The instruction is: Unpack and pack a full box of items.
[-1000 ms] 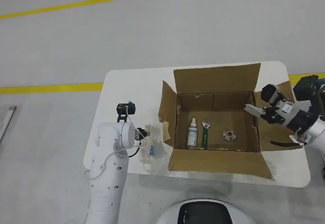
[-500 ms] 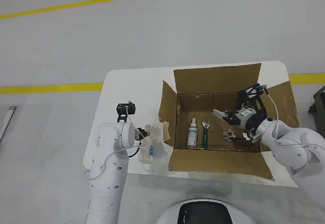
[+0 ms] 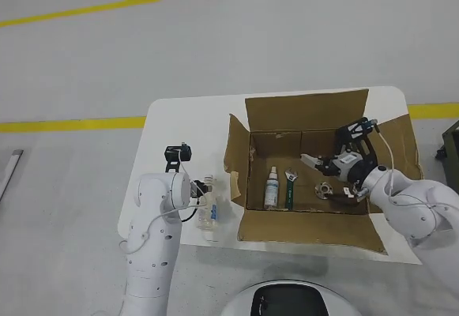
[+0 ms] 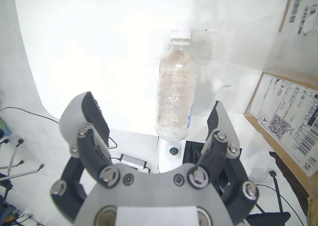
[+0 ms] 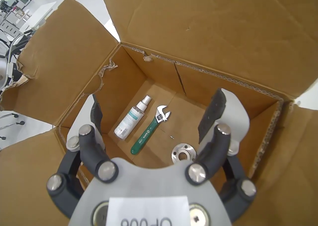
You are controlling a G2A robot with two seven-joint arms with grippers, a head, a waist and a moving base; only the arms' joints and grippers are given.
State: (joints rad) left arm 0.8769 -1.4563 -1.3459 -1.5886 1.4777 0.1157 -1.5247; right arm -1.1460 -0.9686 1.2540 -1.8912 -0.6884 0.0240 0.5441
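An open cardboard box (image 3: 308, 225) stands on the white table (image 3: 178, 126). On its floor lie a white spray bottle (image 3: 272, 188) (image 5: 133, 117), a green-handled wrench (image 3: 290, 190) (image 5: 149, 132) and a round metal flange (image 3: 323, 190) (image 5: 182, 153). My right gripper (image 3: 314, 163) (image 5: 157, 115) hangs open above the box's right half, over the flange. A clear plastic water bottle (image 4: 176, 88) (image 3: 209, 212) lies on the table left of the box. Just short of the bottle's base, my left gripper (image 4: 156, 122) (image 3: 200, 189) is open and holds nothing.
The box's four flaps (image 3: 306, 109) stand spread outward, the left one (image 5: 62, 58) torn along its edge. Labels cover the box's outer side (image 4: 290, 115) near the bottle. The table's rounded edge (image 4: 29, 63) lies close behind the left gripper.
Over the last second my right arm swung from over the box's right flap to further over the box interior; it has held still for the last half second. The left arm has not moved.
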